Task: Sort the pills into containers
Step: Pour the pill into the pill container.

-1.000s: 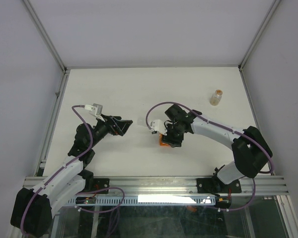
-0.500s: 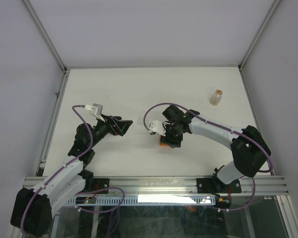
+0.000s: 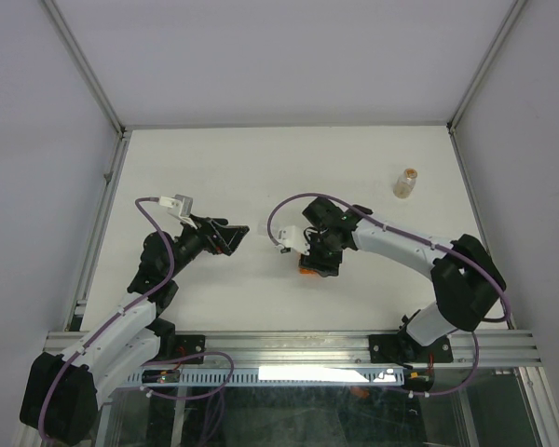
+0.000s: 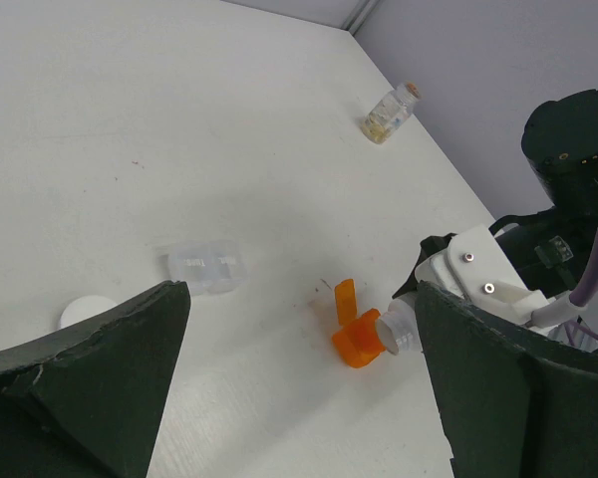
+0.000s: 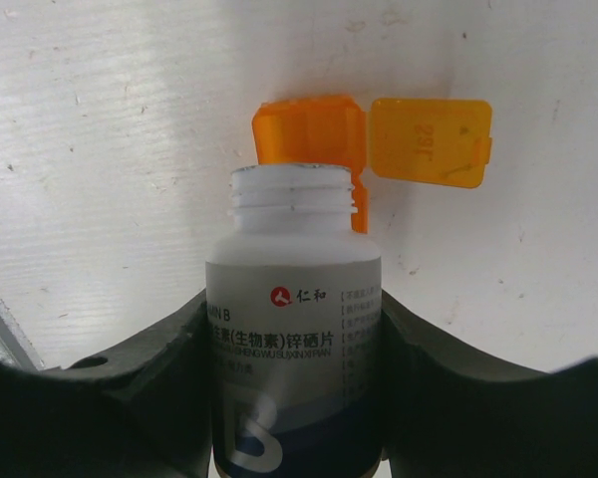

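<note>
Here, R gripper (image 5: 294, 344) clamps white dark-banded plastic bottle (image 5: 294, 259), open neck aimed lengthwise at stubby translucent orange flip-lid cup (image 5: 309, 134) just ahead; L gripper (image 4: 299, 329) gapes empty, farther off.

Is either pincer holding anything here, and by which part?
The right pincer grips the white bottle around its labelled body, open neck sticking out. The left pincer is open and holds nothing.

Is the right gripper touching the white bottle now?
Touching. In the right wrist view, the white bottle sits between the fingers of the right gripper, both pressed against its sides with no gap.
</note>
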You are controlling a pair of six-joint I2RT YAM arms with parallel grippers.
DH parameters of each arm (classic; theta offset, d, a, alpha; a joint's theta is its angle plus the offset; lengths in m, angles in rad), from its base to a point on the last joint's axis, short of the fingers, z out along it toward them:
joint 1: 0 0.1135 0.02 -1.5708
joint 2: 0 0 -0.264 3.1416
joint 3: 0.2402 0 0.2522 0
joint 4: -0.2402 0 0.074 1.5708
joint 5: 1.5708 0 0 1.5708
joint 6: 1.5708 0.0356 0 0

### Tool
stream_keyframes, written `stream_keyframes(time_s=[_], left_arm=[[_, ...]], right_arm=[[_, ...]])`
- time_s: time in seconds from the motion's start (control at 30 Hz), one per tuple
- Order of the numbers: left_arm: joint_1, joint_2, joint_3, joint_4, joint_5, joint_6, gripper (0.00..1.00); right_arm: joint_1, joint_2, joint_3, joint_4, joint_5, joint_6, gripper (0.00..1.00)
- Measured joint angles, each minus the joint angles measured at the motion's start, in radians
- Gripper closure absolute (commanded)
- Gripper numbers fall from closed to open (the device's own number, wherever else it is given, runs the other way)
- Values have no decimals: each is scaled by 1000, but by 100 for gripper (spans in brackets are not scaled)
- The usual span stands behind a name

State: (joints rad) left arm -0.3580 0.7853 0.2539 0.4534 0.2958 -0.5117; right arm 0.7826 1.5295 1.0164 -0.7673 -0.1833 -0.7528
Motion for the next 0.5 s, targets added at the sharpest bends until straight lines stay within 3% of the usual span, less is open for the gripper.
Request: stream_keyframes(time_s=[0.5], left_arm=[[0, 0, 0, 0, 0, 0, 1]], right_arm=[[-2, 23, 23, -32, 9, 3, 100]])
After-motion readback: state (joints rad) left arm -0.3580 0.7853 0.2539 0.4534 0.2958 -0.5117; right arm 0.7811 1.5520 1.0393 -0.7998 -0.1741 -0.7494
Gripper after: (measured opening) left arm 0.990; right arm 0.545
